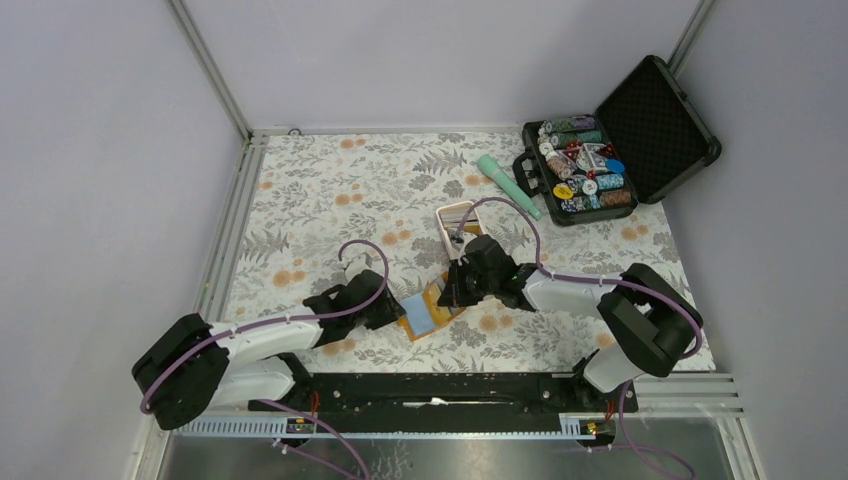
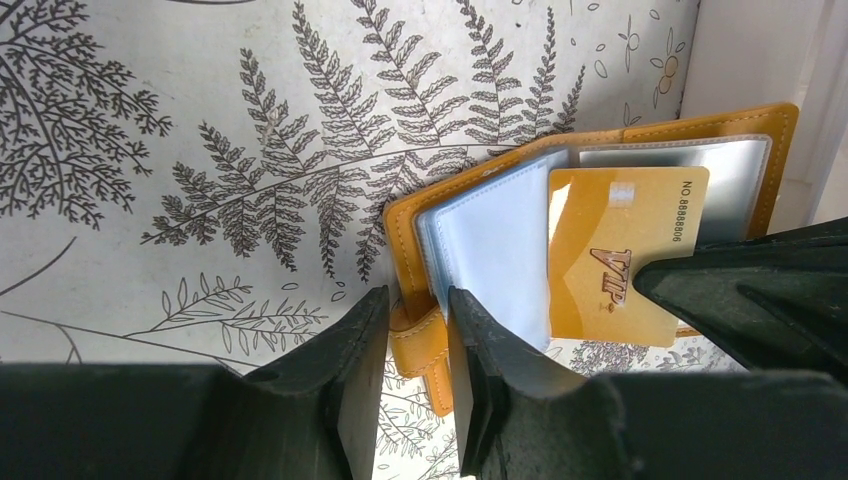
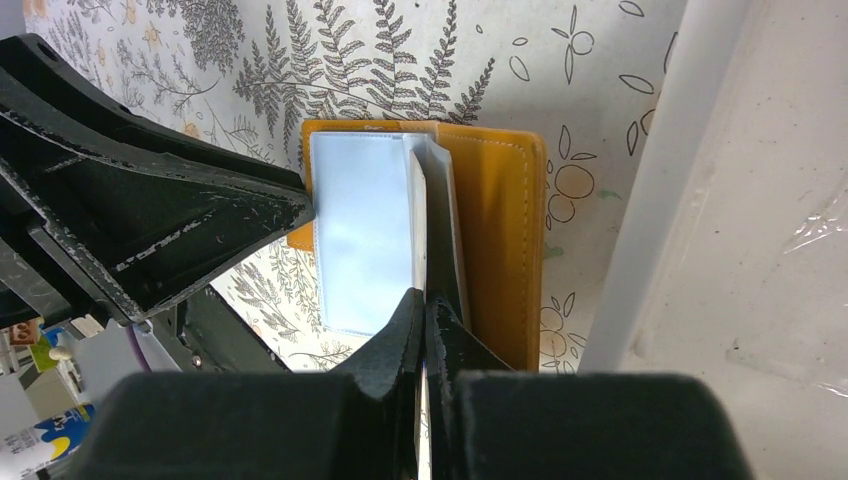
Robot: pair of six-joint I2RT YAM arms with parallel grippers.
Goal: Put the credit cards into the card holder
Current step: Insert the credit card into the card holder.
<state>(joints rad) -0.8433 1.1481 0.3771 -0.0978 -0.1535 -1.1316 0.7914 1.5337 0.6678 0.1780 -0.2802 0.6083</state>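
Note:
The orange card holder [image 1: 425, 310] lies open on the floral cloth, its light blue pockets up [image 2: 490, 250] [image 3: 360, 230]. My left gripper [image 1: 392, 305] [image 2: 418, 295] sits at its left edge, jaws narrow with the snap tab [image 2: 425, 345] filling the gap between them. My right gripper [image 1: 456, 290] [image 3: 425, 300] is shut on a gold VIP credit card [image 2: 610, 250], held over the holder's right page. That card shows edge-on [image 3: 418, 215] in the right wrist view. Whether its far edge is inside a pocket is unclear.
A long white tray [image 1: 458, 222] [image 3: 650, 200] stands just behind the holder. Further back lie a mint green tube [image 1: 507, 183] and an open black case [image 1: 640, 120] of poker chips. Metal rails border the cloth at left and front.

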